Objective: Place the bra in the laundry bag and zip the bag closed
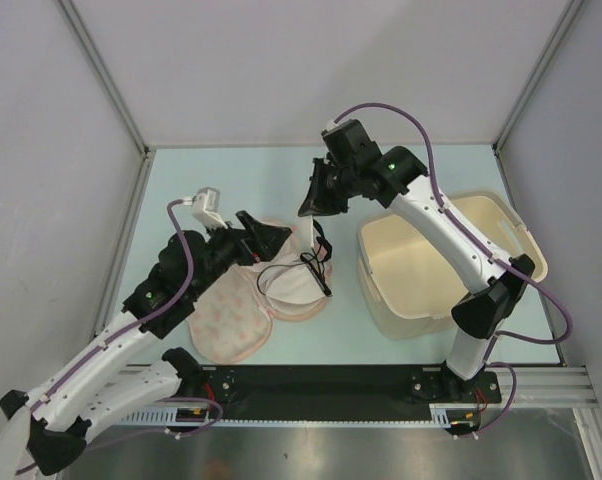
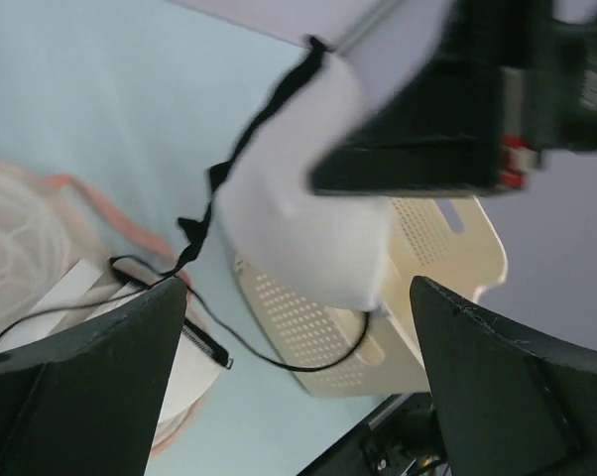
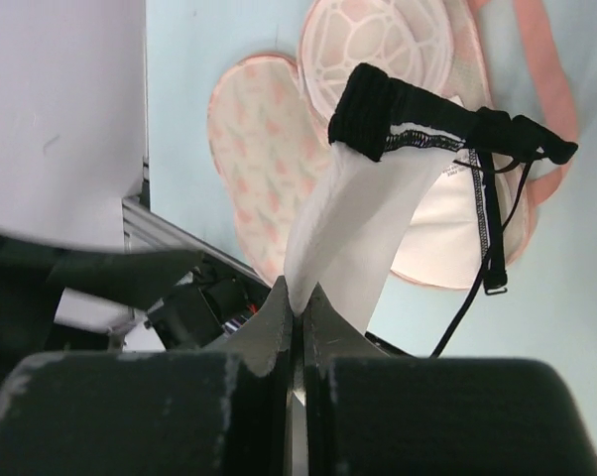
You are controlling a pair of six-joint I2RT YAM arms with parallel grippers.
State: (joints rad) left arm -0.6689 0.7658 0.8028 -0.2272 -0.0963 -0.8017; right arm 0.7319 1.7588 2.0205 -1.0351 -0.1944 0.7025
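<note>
The laundry bag [image 1: 229, 322] lies open on the table, a peach-pink pouch with its patterned flap [image 3: 254, 159] spread toward the arms' bases. My right gripper [image 1: 316, 203] is shut on the bra [image 1: 311, 240], pinching one white cup [image 3: 363, 223] and holding it up above the bag. The bra's other cup [image 1: 293, 290] rests on the bag's far half, and thin black straps [image 3: 492, 228] dangle. My left gripper [image 1: 268, 238] hovers over the bag just left of the hanging bra, jaws wide open with nothing between them [image 2: 298, 397]. The raised cup [image 2: 298, 218] hangs ahead of it.
A cream perforated plastic basket [image 1: 436, 265] stands to the right of the bag, under the right arm. Grey walls close the table's left, back and right sides. A black rail [image 1: 321, 380] runs along the near edge.
</note>
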